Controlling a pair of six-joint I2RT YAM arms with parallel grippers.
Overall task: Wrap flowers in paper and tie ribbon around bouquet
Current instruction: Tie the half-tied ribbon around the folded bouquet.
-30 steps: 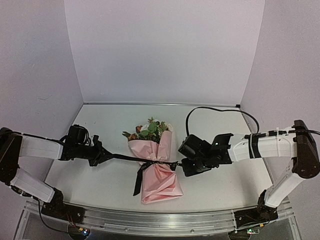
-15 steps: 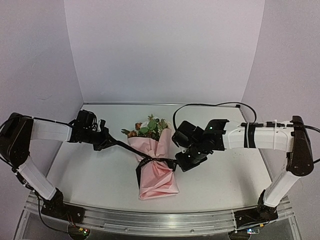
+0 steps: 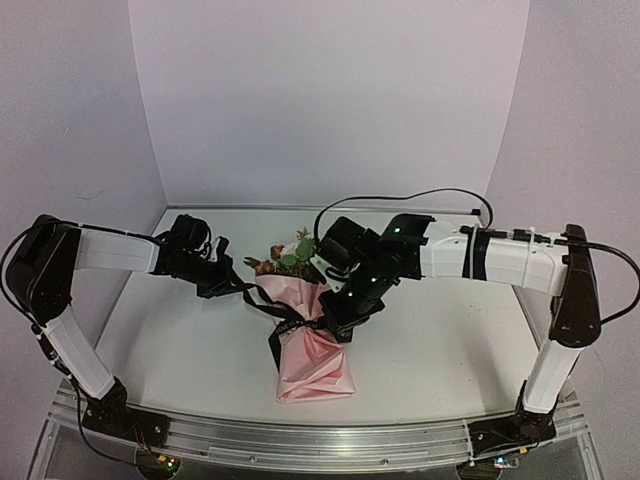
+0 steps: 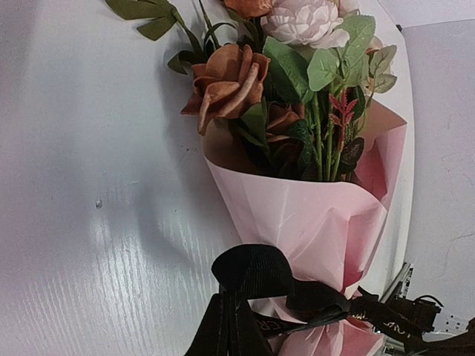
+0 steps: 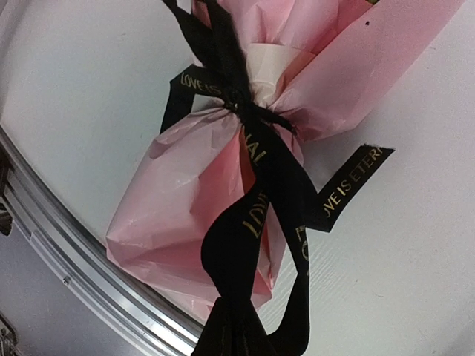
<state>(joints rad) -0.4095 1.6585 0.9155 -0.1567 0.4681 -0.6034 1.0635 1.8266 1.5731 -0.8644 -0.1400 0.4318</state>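
The left hand (image 3: 232, 282) is closed, its fingers pinched on one end of the black ribbon (image 4: 249, 271). In its wrist view the ribbon rises from the bottom edge into a loop against the bouquet's waist. The right hand (image 3: 340, 318) is closed too, gripping the other end. Its wrist view shows a bunched length of lettered ribbon (image 5: 256, 200) running from the bottom edge up to the knot. That hand hangs directly over the cinched waist, and the left hand sits just left of the flower heads.

The bouquet (image 3: 312, 350) lies on the white tabletop (image 3: 440, 340) between the arms. Its flowers (image 3: 295, 258) point toward the back wall and the wide foot of pink paper (image 3: 318, 365) points toward the bases. The ribbon circles the paper's narrow part, with one loose tail lying to the left.

A second ago the hands were far apart, with the ribbon stretched nearly straight between them across the waist. Both have since swung inward and toward the back wall, and the ribbon now hangs slack in short loops. The bouquet lies in nearly the same spot.
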